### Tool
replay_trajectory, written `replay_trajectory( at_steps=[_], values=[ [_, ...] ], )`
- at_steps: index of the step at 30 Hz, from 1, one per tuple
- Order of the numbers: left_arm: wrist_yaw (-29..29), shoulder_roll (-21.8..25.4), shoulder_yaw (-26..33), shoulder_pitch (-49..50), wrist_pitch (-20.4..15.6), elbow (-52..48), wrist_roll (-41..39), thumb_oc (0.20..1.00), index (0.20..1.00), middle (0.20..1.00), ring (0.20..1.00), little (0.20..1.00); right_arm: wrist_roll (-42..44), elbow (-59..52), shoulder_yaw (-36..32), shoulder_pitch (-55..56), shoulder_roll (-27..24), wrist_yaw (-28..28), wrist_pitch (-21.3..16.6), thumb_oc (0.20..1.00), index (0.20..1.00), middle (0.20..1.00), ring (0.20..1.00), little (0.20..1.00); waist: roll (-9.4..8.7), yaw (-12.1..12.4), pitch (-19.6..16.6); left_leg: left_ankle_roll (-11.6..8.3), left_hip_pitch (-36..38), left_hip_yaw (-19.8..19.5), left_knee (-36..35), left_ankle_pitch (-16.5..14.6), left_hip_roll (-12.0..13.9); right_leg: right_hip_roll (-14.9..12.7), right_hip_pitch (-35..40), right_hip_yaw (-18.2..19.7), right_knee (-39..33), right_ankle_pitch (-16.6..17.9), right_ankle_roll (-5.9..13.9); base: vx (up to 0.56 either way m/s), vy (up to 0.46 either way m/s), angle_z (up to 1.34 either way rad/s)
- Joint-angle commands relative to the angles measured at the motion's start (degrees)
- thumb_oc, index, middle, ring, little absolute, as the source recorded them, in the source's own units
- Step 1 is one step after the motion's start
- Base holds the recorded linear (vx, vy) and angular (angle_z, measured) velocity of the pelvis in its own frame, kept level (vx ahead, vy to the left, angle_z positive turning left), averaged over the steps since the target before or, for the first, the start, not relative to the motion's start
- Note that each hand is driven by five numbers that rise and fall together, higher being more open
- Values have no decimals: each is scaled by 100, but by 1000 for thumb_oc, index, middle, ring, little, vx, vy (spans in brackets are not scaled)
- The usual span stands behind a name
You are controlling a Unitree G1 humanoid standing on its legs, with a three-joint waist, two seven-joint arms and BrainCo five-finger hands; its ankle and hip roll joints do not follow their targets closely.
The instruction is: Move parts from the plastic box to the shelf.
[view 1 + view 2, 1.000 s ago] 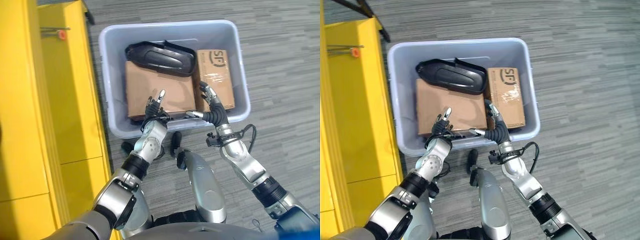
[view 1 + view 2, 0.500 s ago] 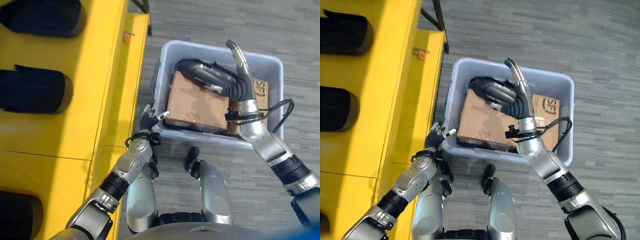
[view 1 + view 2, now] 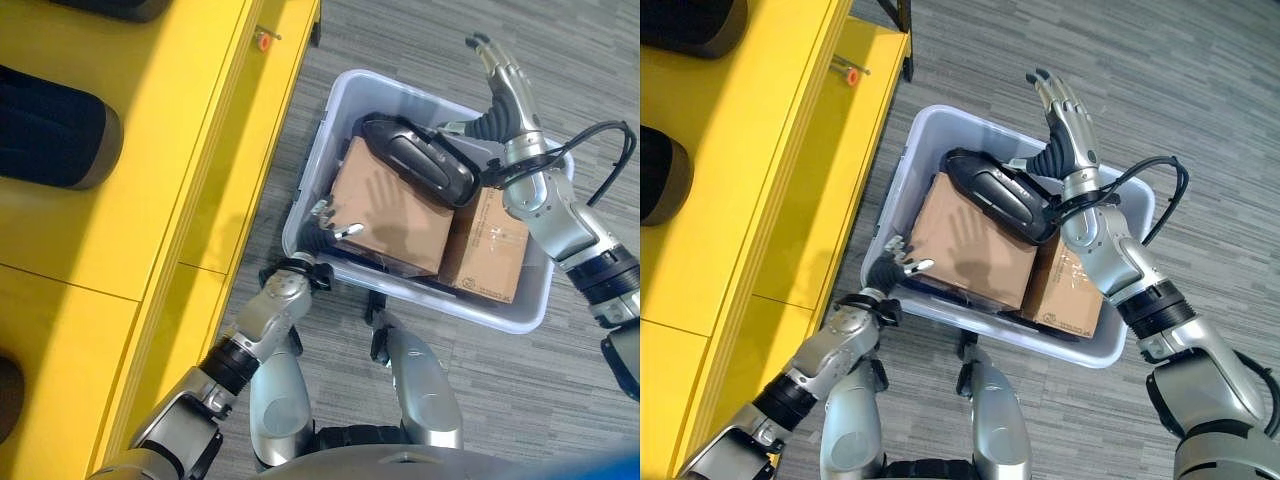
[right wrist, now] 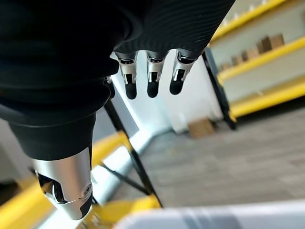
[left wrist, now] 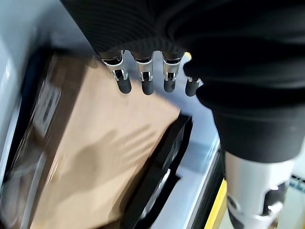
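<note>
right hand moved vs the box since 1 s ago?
Yes. The right hand was low at the plastic box's near rim by the small carton; it now stands raised over the far rim, past the black part, fingers straight.

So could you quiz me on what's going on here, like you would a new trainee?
1. True or false: the black part lies on the big cardboard box.
2. What does the right hand hold?
A. black part
B. nothing
C. small cardboard box
3. The left hand is over the grey tub's ____ corner, on the side of the yellow shelf.

Key: 1 true; 2 B; 3 near. The small cardboard box lies in the tub.
</note>
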Motion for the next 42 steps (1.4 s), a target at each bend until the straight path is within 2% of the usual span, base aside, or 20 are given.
replay_trajectory(
  at_steps=[1, 6, 12, 17, 21, 22, 34, 35, 38, 40, 42],
  values=[
    [-250, 129, -95, -11, -382, -530, -21, 1000, 1000, 1000, 1000, 1000, 37, 291, 348, -690, -267, 272, 383, 1000, 1000, 1000, 1000, 1000, 69, 226, -172, -287, 211, -14, 360, -736, 3, -473, -93, -323, 741, -689, 359, -18, -50, 14],
    [-310, 72, -202, 23, -434, -573, -49, 1000, 1000, 1000, 1000, 1000, 109, 1268, 691, -860, -194, 598, 330, 1000, 1000, 1000, 1000, 1000, 225, 243, -172, -303, 194, -101, 262, -640, -37, -429, -300, -317, 946, -796, 252, 10, -41, 19],
    [-348, 103, -209, 1, -436, -537, -143, 1000, 1000, 1000, 1000, 1000, 36, 2077, 1042, -1016, 0, 900, 228, 1000, 1000, 1000, 1000, 1000, 349, 287, -172, -304, 68, -198, 229, -579, -80, -398, -504, -305, 1052, -806, 227, 10, -36, 7],
    [-396, 147, -223, 12, -455, -512, -114, 1000, 1000, 1000, 1000, 1000, 200, 2544, 1199, -1073, 209, 1058, 475, 1000, 1000, 1000, 1000, 1000, 460, 313, -172, -288, -50, -184, 125, -544, -143, -404, -734, -308, 1150, -819, 239, -3, 3, 1],
    [-352, 173, -206, 8, -438, -521, -148, 1000, 1000, 1000, 1000, 1000, 333, 2730, 1169, -921, 290, 925, 669, 1000, 1000, 1000, 1000, 1000, 498, 309, -172, -261, -119, -181, 149, -570, -189, -434, -830, -295, 1222, -834, 241, -6, 12, 1],
    [-366, 215, -148, 22, -453, -505, -168, 1000, 1000, 1000, 1000, 1000, 479, 2917, 1002, -777, 387, 890, 968, 1000, 1000, 1000, 1000, 1000, 532, 301, -172, -230, -231, -184, 262, -633, -224, -474, -964, -264, 1338, -854, 242, 0, 0, 0],
    [-494, 304, -19, 64, -448, -535, -179, 1000, 1000, 1000, 1000, 1000, 1018, 3483, 543, -424, 547, 602, 1451, 1000, 1000, 1000, 1000, 1000, 589, 271, -172, -109, -828, -127, 836, -906, -322, -599, -1573, -170, 1709, -881, 230, -5, 1, 0],
    [-546, 320, -1, 43, -440, -629, -192, 1000, 1000, 1000, 1000, 1000, 943, 3670, 469, -581, 509, 528, 1847, 1000, 1000, 1000, 1000, 1000, 611, 276, -172, -77, -1143, -135, 1223, -1055, -325, -635, -1853, -148, 1949, -933, 183, -39, -27, 1],
    [-536, 310, -1, 28, -387, -689, -213, 1000, 1000, 1000, 1000, 1000, 809, 3895, 438, -671, 495, 553, 2086, 1000, 1000, 1000, 1000, 1000, 631, 291, -172, -34, -1442, -190, 1602, -1211, -327, -680, -2104, -124, 2242, -1022, 128, -36, -16, 6],
    [-468, 283, -38, 18, -364, -668, -228, 1000, 1000, 1000, 1000, 1000, 1267, 4179, 432, -723, 511, 544, 1936, 1000, 1000, 1000, 1000, 1000, 646, 313, -172, 27, -1784, -274, 2071, -1412, -318, -736, -2361, -96, 2606, -1156, 58, -7, -4, 3],
    [-452, 275, -58, 2, -367, -611, -274, 1000, 1000, 1000, 1000, 1000, 1760, 4304, 402, -765, 562, 885, 1872, 1000, 1000, 1000, 1000, 1000, 658, 316, -172, 69, -1974, -319, 2311, -1537, -314, -748, -2506, -49, 2783, -1233, 19, 14, 4, -8]
  ],
)
